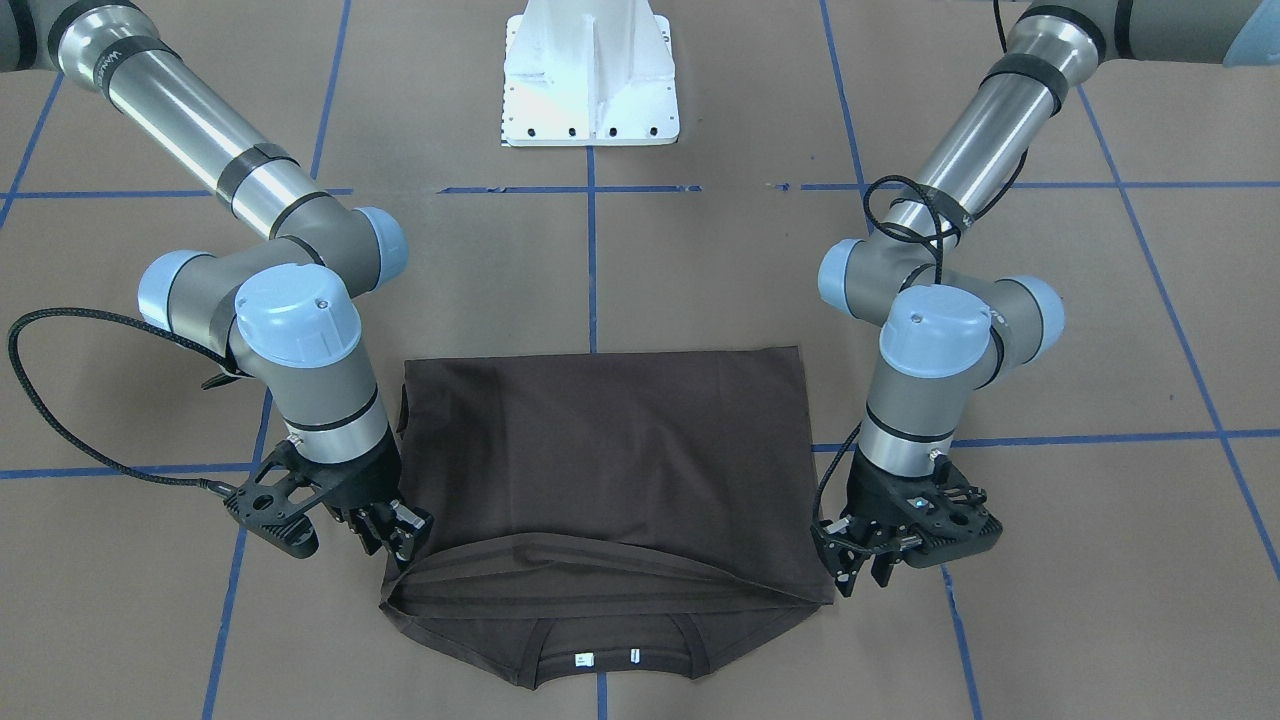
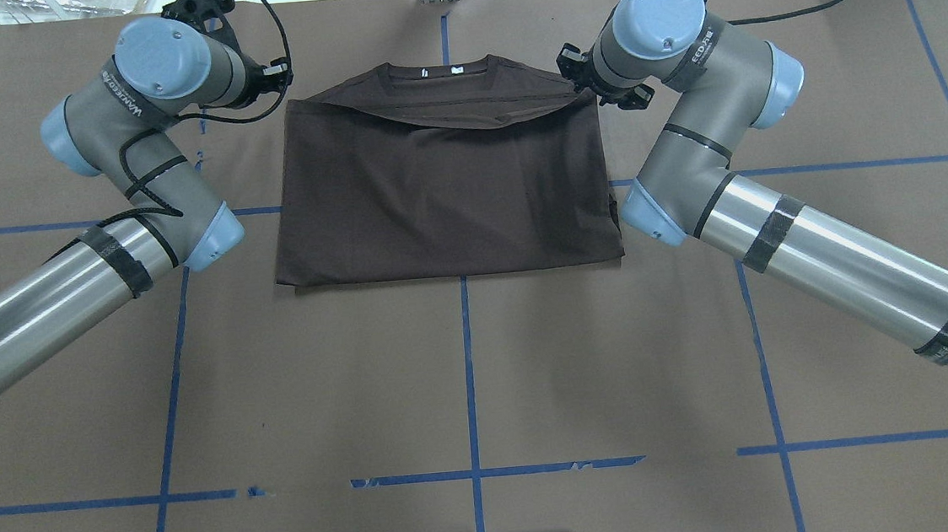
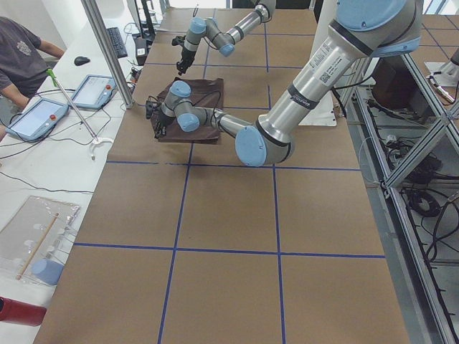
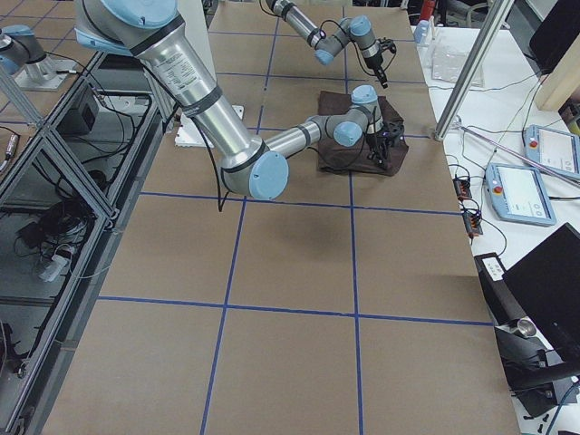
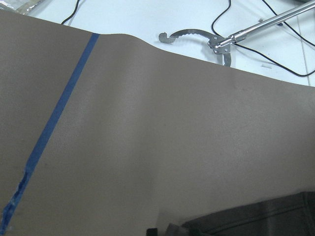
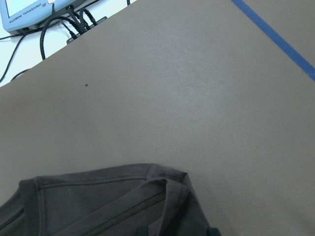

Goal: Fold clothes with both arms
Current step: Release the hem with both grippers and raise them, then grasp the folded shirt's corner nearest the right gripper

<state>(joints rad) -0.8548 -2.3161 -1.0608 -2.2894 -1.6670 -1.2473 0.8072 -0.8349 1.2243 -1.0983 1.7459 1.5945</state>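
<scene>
The dark brown t-shirt (image 1: 600, 450) (image 2: 443, 192) lies folded in half on the brown table. Its doubled-over edge sags just short of the collar (image 1: 610, 660) and white neck tags. My left gripper (image 1: 862, 572) hangs open beside one corner of that edge, with the cloth (image 5: 261, 221) off to one side of it in the left wrist view. At the other corner my right gripper (image 1: 393, 535) (image 2: 586, 79) is open too. In the right wrist view its fingertips stand apart at the bottom edge and the shirt corner (image 6: 167, 189) lies flat in front of them.
The white pedestal base (image 1: 590, 80) stands at the robot's side of the table. Blue tape lines (image 2: 468, 368) grid the surface. Past the far edge lie a metal reacher tool (image 5: 216, 42), cables and tablets (image 3: 36, 118), with a seated person (image 3: 21, 50) nearby.
</scene>
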